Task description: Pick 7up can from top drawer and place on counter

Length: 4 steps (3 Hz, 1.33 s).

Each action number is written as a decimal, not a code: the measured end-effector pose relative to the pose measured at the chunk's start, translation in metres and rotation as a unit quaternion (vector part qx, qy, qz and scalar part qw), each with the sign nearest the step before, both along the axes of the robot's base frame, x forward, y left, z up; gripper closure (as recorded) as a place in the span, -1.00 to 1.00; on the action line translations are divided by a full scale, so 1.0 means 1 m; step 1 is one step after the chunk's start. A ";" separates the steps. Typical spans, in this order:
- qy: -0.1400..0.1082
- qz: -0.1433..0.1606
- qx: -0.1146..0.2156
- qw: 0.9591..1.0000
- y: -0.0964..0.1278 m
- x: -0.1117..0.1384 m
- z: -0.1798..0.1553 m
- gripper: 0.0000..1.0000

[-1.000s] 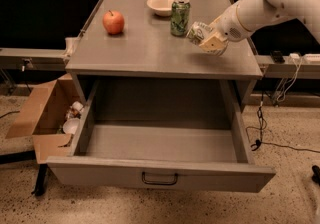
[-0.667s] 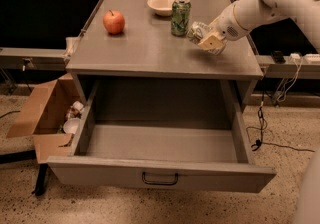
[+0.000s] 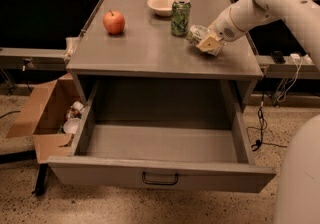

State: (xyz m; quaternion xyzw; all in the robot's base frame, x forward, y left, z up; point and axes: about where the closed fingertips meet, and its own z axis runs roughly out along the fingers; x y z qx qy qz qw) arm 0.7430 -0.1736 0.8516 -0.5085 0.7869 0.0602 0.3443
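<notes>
One tool [image 3: 205, 42] low over bench [image 3: 150, 53], right side, letting go of 7up can [image 3: 196, 33]. Can tilted, near bench surface, beside dark green can [image 3: 180, 16]; we judge set-down under way. Top drawer [image 3: 160, 144] open, can out of it. We judge full release next.

Dented 7up can [image 3: 196, 32] in tool [image 3: 203, 39], counter [image 3: 145, 50] right side, top drawer [image 3: 100, 175] open

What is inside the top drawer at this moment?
Only its bare grey floor shows in the open top drawer; the strip just behind the front panel is hidden. The gripper is letting go of the 7up can over the counter, right side.
</notes>
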 end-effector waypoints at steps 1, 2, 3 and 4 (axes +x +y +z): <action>0.000 0.000 0.000 1.000 0.000 0.000 0.000 0.08; 0.000 0.000 0.000 1.000 0.000 0.000 0.000 -0.39; 0.000 0.000 0.000 1.000 0.000 0.000 0.001 -0.85; -0.005 0.010 0.026 1.000 0.002 0.002 0.008 -1.00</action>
